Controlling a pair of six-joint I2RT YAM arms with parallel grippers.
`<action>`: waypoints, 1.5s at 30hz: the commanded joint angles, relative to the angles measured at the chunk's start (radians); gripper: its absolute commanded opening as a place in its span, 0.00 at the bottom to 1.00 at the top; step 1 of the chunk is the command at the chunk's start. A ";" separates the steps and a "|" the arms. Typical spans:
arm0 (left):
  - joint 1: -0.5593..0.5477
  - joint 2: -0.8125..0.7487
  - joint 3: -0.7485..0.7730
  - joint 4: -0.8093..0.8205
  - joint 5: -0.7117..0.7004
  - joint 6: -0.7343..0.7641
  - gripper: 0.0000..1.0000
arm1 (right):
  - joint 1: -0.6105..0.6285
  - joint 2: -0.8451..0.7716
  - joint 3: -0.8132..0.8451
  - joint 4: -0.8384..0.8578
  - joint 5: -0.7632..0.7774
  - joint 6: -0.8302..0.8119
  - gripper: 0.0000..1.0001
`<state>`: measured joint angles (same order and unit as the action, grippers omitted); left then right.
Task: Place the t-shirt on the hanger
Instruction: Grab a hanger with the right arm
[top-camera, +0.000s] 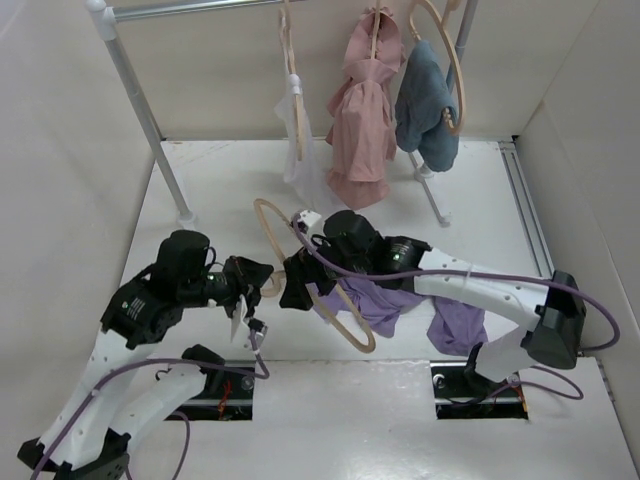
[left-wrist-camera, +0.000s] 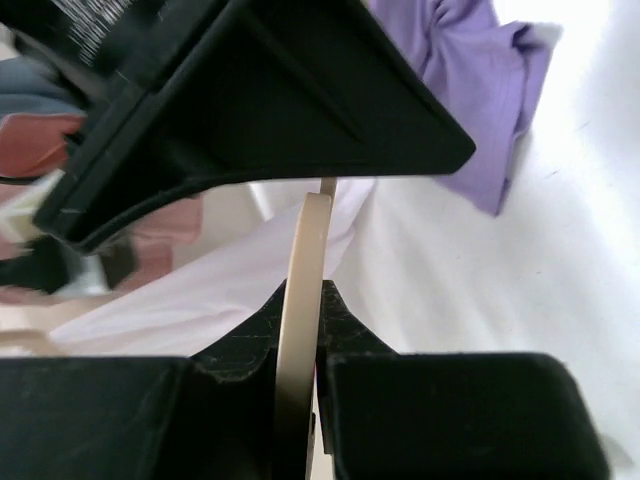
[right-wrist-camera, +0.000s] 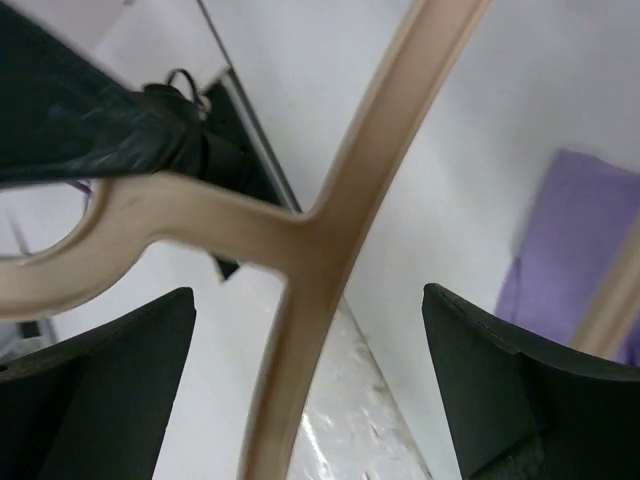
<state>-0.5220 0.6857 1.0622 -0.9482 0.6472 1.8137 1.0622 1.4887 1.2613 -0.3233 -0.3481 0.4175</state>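
Note:
The pale tan wooden hanger (top-camera: 358, 332) is held above the table's middle, between the two grippers. My left gripper (top-camera: 260, 279) is shut on it; in the left wrist view the thin hanger (left-wrist-camera: 302, 320) is pinched between the fingers. My right gripper (top-camera: 296, 284) is open, and the hanger's arm and hook junction (right-wrist-camera: 335, 230) passes between its spread fingers (right-wrist-camera: 110, 390) without touching them. The lavender t-shirt (top-camera: 400, 303) lies crumpled on the table under the right arm. It also shows in the left wrist view (left-wrist-camera: 470, 80) and the right wrist view (right-wrist-camera: 580, 230).
A clothes rack (top-camera: 135, 90) stands at the back. On it hang hangers with a white garment (top-camera: 300, 150), a dusty pink garment (top-camera: 362, 120) and a blue-grey garment (top-camera: 428, 105). White walls close in the left, right and back.

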 joint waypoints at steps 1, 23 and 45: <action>-0.006 0.089 0.067 -0.096 0.074 0.016 0.00 | 0.095 -0.063 0.055 -0.180 0.278 -0.130 1.00; -0.006 0.459 0.320 -0.117 0.195 -0.203 0.00 | 0.208 -0.233 -0.106 0.016 0.707 -0.508 0.97; -0.006 0.486 0.390 -0.181 0.273 -0.211 0.00 | 0.108 -0.134 -0.086 0.050 0.554 -0.556 0.09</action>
<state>-0.5198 1.1919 1.4078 -1.1122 0.8326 1.6238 1.1778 1.3563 1.1568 -0.3103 0.2253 -0.1383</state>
